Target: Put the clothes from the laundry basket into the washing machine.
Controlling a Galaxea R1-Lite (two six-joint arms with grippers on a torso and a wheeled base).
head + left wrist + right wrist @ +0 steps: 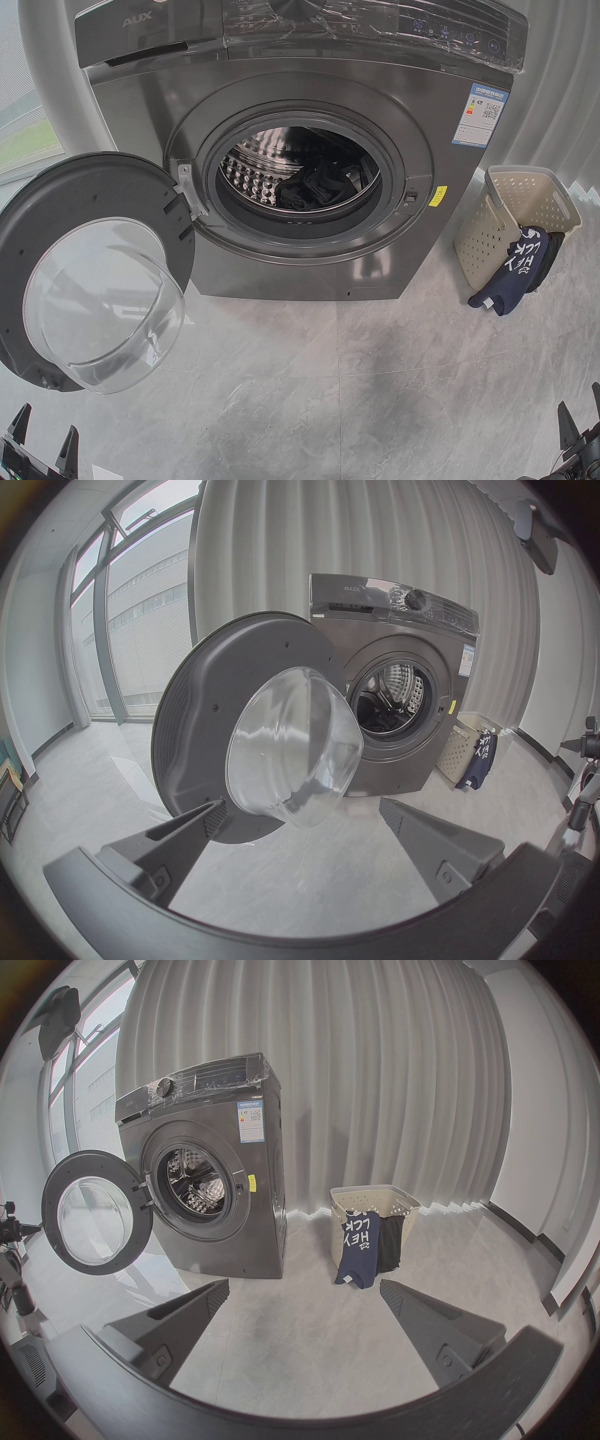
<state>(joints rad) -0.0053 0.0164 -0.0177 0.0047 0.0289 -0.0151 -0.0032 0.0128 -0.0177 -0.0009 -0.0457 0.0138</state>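
The grey washing machine (300, 187) stands ahead with its round door (94, 269) swung wide to the left. A dark garment (312, 184) lies inside the drum. To the machine's right stands a cream laundry basket (500, 212) with a navy printed shirt (515, 269) and a black garment (550, 250) draped over its rim. My left gripper (44, 434) sits low at the bottom left, open and holding nothing. My right gripper (581, 412) is at the bottom right, open, well short of the basket (375, 1200). Between the right fingers (187, 1310) I see the navy shirt (359, 1247).
Bare grey tiled floor (350, 387) lies between me and the machine. The open door (250, 730) juts out over the floor on the left. White curtains (375, 1085) hang behind the machine and basket; a window (131, 617) is at the left.
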